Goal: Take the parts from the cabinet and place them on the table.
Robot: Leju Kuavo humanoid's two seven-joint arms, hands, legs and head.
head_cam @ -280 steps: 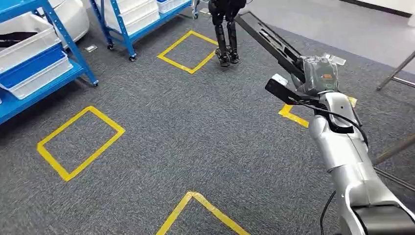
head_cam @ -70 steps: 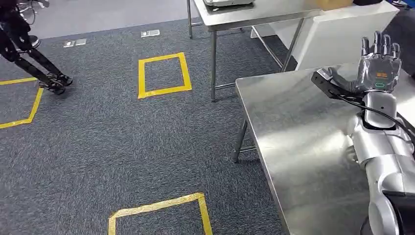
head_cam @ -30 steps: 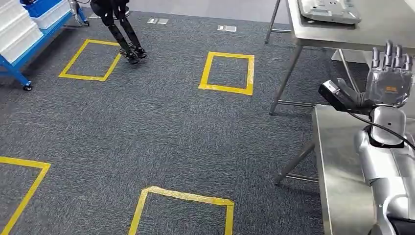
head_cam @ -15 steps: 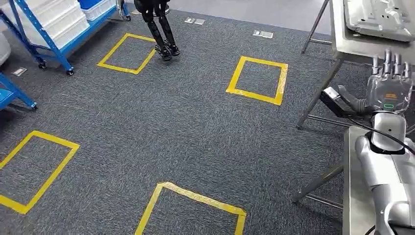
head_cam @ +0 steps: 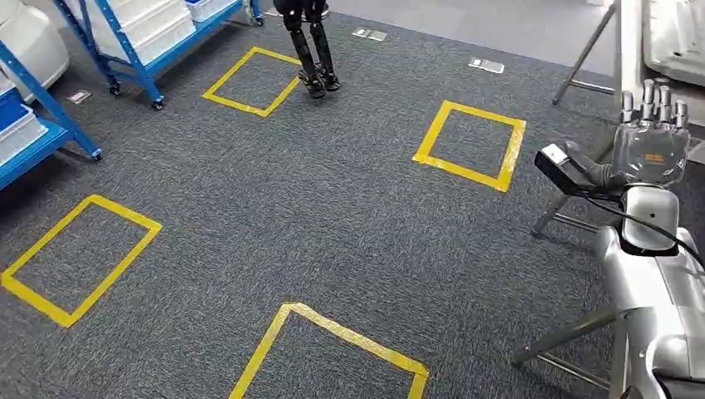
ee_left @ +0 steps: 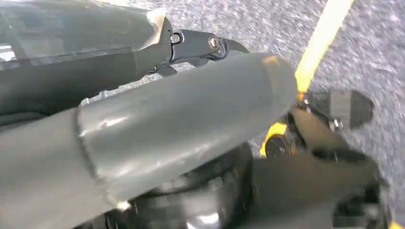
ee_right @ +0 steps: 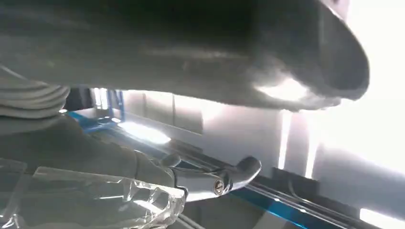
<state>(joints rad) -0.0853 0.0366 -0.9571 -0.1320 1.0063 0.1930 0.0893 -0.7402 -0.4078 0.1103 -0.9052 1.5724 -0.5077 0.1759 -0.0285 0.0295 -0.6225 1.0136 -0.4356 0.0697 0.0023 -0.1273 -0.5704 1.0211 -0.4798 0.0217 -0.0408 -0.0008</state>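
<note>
My right hand [head_cam: 653,137] is raised at the right of the head view, fingers straight up and apart, holding nothing. In the right wrist view its grey thumb [ee_right: 191,52] and one finger [ee_right: 215,179] stand apart against bright light. My left hand [ee_left: 181,129] hangs over the grey carpet, its thumb and fingers apart with nothing between them. The blue cabinet racks [head_cam: 125,41] with white bins [head_cam: 154,21] stand at the far left. A white part [head_cam: 677,37] lies on a steel table [head_cam: 629,50] at the top right.
Yellow tape squares [head_cam: 470,145] mark the grey carpet. A pair of dark legs [head_cam: 312,50] stands at the top centre. Steel table legs [head_cam: 565,337] slant in at the lower right beside my arm. A second blue rack [head_cam: 33,116] juts in at the left edge.
The camera has swung left: the steel table slid off to the right edge and the blue racks came into view. My right hand, which earlier held a long black part, is empty.
</note>
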